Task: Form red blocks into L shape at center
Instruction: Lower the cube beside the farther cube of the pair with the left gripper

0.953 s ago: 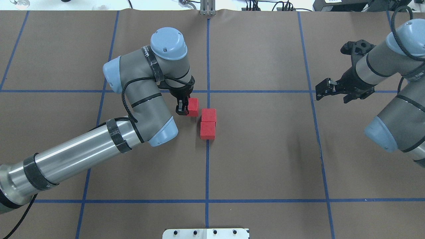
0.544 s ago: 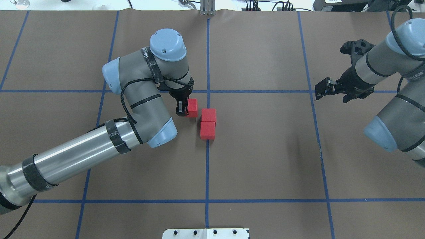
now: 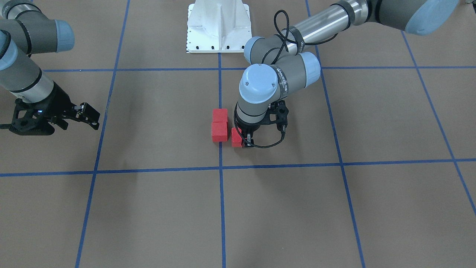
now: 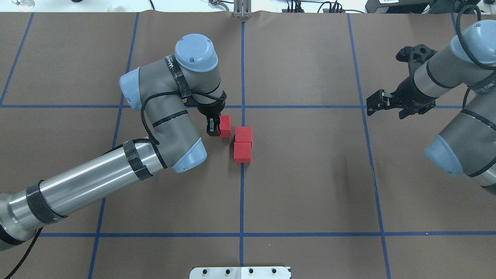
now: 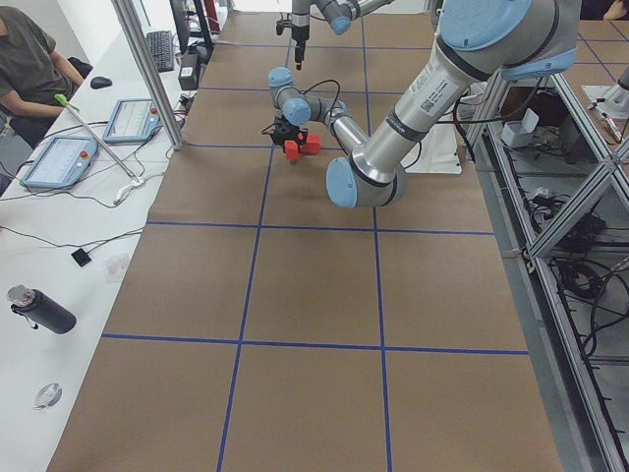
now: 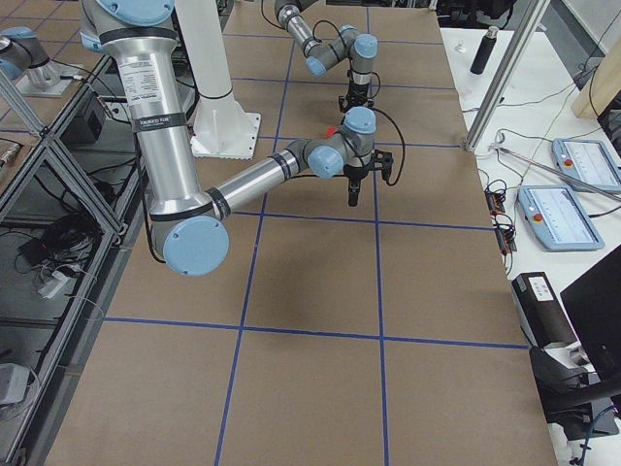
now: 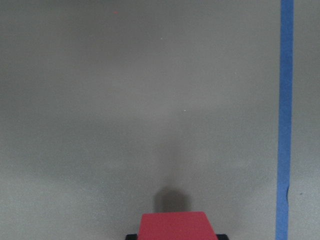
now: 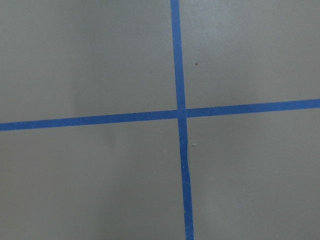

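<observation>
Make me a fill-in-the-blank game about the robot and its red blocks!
1. You can count ___ red blocks in all.
2. The left gripper is squeezing just ___ block.
3. The other two blocks touch each other and sit on the ___ tape line.
4. The right gripper is far off to the side and holds ___.

Missing words: three, one, blue, nothing.

White side bench (image 5: 39,246) along the table's edge, 2 tablet-like screens (image 5: 133,118) lying flat on it, black bottle (image 5: 41,310), keyboard (image 5: 160,49), dark mouse (image 5: 101,83); seated person in a grey top (image 5: 25,59); slanting aluminium post (image 5: 147,74); loose cables (image 5: 59,236)
</observation>
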You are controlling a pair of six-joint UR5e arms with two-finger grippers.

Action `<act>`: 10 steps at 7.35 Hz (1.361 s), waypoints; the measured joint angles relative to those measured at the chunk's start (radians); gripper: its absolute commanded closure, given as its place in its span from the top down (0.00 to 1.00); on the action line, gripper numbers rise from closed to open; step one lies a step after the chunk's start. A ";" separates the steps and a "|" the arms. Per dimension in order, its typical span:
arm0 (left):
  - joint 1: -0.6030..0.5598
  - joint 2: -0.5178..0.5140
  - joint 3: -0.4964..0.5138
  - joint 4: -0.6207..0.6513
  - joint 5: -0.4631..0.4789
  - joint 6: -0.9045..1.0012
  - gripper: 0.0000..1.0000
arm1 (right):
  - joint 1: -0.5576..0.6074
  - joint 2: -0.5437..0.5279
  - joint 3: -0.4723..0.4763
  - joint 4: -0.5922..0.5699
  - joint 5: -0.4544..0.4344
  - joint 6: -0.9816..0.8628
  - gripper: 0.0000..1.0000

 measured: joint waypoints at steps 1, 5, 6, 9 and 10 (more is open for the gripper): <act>0.002 0.000 0.000 0.000 0.000 -0.004 0.00 | 0.000 -0.001 0.001 0.000 0.000 0.000 0.99; 0.013 0.014 -0.023 0.000 0.000 -0.006 0.00 | 0.000 -0.002 0.002 0.000 0.000 0.000 0.99; 0.015 0.032 -0.045 0.000 0.000 -0.006 0.00 | 0.000 -0.003 0.001 0.000 0.000 0.000 0.99; 0.030 0.057 -0.070 0.000 0.000 -0.007 0.00 | 0.000 -0.003 0.000 0.000 0.000 0.000 0.99; 0.033 0.057 -0.070 0.000 0.000 -0.008 0.00 | 0.000 -0.003 0.000 0.000 0.000 0.000 0.99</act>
